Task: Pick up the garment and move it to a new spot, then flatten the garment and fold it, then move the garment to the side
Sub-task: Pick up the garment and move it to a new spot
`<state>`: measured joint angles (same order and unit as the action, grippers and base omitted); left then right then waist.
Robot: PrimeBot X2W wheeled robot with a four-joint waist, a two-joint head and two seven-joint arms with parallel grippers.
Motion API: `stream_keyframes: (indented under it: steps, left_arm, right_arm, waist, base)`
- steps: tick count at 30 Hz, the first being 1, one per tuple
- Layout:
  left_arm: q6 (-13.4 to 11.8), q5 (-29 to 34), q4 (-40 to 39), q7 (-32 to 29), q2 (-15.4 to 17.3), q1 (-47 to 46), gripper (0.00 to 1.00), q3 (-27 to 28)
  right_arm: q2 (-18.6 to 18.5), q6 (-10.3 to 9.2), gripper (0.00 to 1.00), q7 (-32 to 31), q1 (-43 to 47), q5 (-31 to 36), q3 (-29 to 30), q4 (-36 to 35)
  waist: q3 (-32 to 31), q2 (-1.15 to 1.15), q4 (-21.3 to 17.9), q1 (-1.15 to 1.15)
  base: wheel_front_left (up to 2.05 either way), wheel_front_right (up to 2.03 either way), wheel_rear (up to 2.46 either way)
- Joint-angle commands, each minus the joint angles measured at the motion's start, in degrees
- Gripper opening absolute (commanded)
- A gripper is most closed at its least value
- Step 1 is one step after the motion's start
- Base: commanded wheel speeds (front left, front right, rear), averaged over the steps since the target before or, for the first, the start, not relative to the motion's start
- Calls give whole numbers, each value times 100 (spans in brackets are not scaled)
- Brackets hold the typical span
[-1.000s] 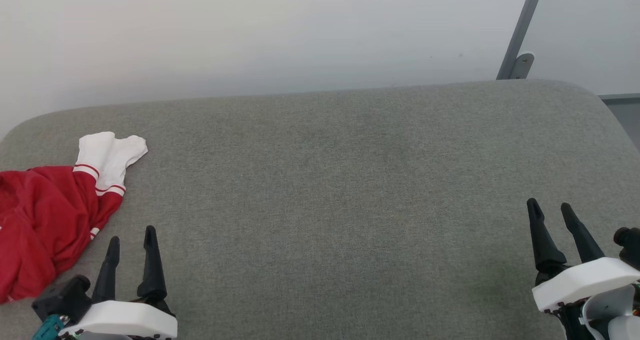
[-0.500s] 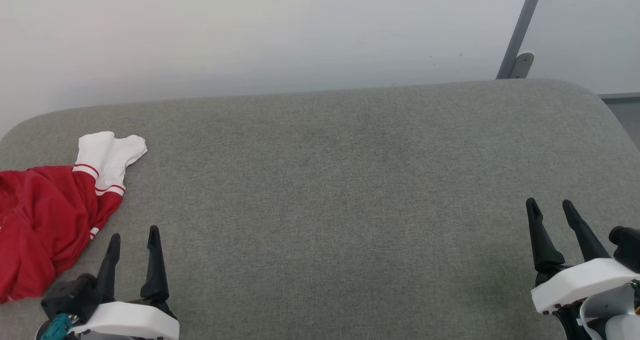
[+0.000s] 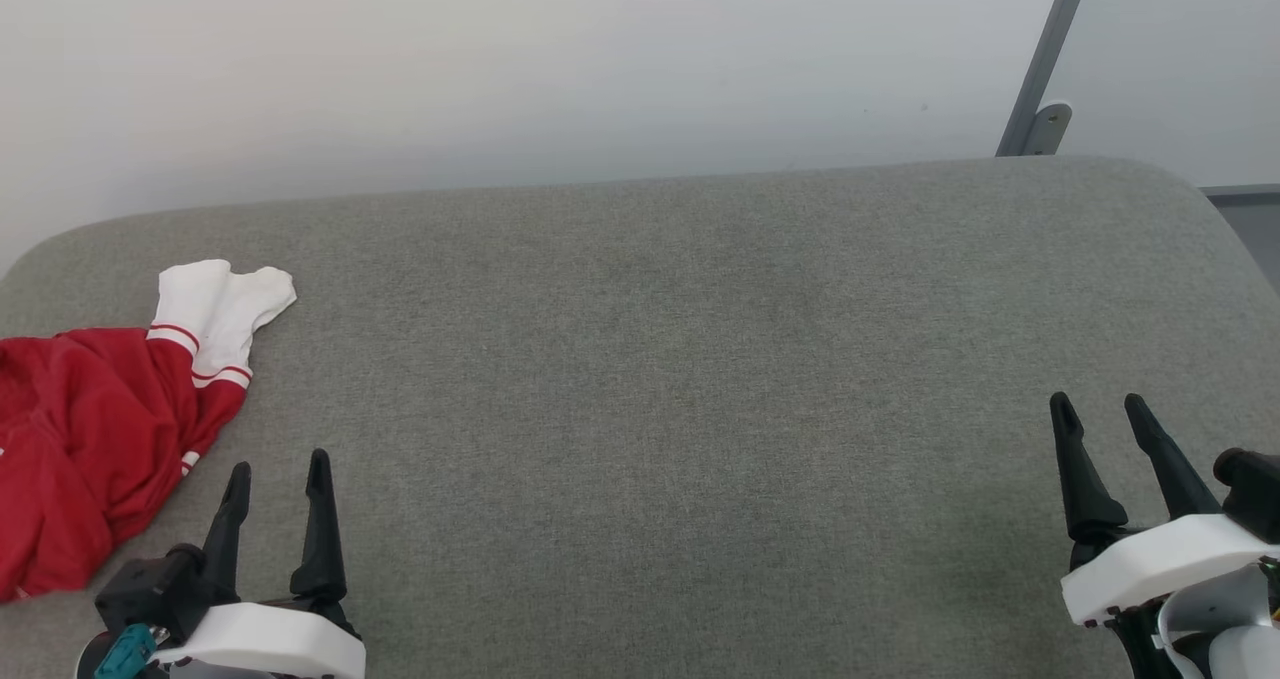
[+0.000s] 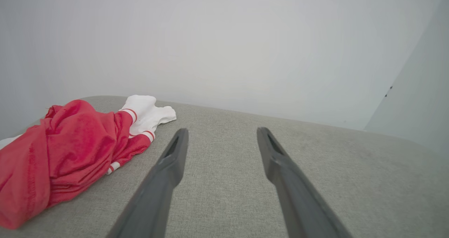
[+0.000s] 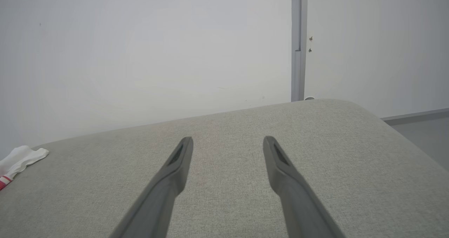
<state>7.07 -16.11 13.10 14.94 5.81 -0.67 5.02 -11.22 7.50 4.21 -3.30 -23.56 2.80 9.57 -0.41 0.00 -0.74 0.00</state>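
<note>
The garment point(image 3: 90, 439) lies bunched at the left edge of the grey cushion point(image 3: 700, 359), near the left gripper point(image 3: 280, 464), whose fingers stand spread and empty, as do the right gripper's point(image 3: 1097, 401). Best to pinch a thick red fold (not the loose white sleeve point(image 3: 225, 304)) before lifting.

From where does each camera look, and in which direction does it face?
Head view: from the head, forward and down on the grey fabric surface; left gripper and right gripper show, both open.
Left wrist view: low over the surface, along its own fingers toward the wall; garment at left.
Right wrist view: likewise, along its own fingers; garment's tip far left.
Shared: all three show the garment.
</note>
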Motion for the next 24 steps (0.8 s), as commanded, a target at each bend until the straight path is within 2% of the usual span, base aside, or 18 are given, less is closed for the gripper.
stream_keyframes:
  steps: [1,13,18,24]
  left_arm:
    - [21,-9,-5,38,33,21,100,-13]
    - [1,-61,-14,36,23,-14,100,-12]
    - [-57,-108,6,35,6,0,100,82]
    - [-201,-119,-69,35,-54,45,100,195]
  right_arm:
    - [-9,-2,100,-4,5,26,1,-33]
    - [-6,-2,100,-109,-4,64,-92,-166]
    - [-24,-2,100,-201,-37,33,-252,-259]
    - [-90,-2,100,-314,-129,-26,-471,-306]
  waist:
    - [1,0,5,0]
    - [22,0,163,0]
    - [4,0,460,0]
    - [-2,0,999,0]
  base:
    - [0,0,0]
    - [0,0,0]
    - [0,0,0]
    - [0,0,0]
